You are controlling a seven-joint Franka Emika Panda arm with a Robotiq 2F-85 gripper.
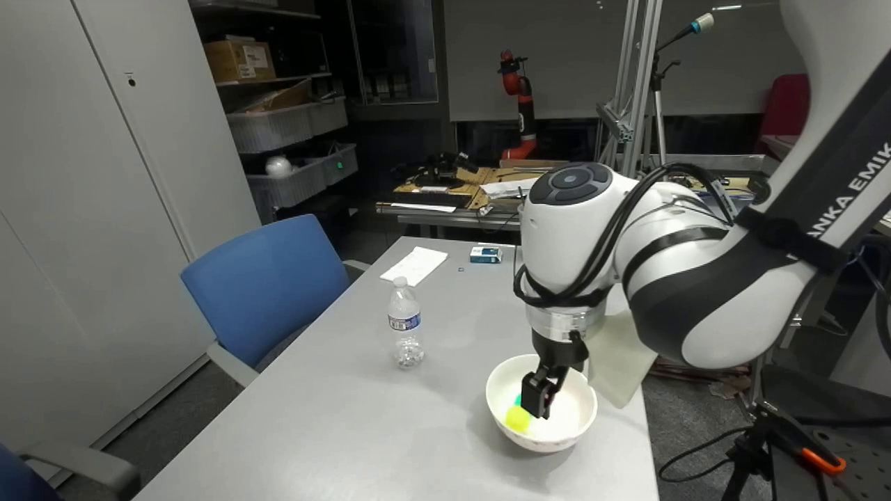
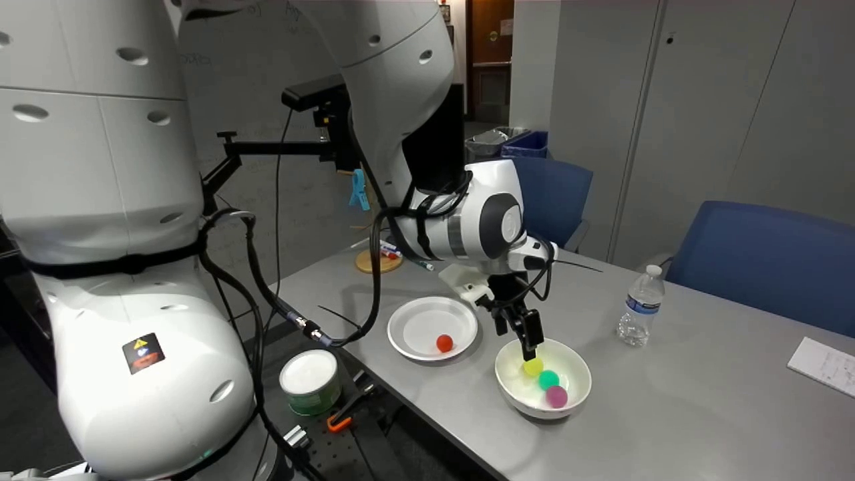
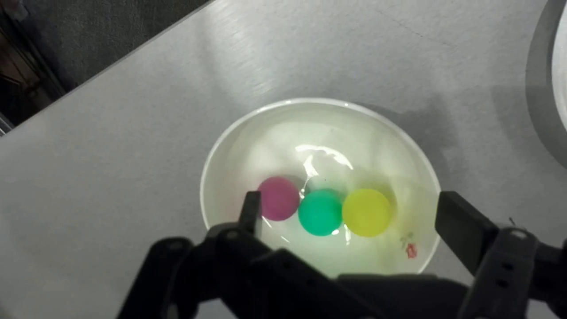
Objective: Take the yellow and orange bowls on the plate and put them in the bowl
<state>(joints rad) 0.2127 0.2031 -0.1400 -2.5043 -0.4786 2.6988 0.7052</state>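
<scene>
Yellow ball (image 3: 366,212) lies in the white bowl (image 3: 319,119) with your gripper (image 3: 348,212) spread wide and empty above, so you look nearly done: the orange-red ball (image 2: 444,343) on the plate (image 2: 417,317) is what you have left to move.

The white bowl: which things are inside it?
The white bowl holds a pink ball, a green ball and a yellow ball. In the wrist view, the gripper hides the bowl's lower edge; the spots beneath the balls are partly covered.
</scene>
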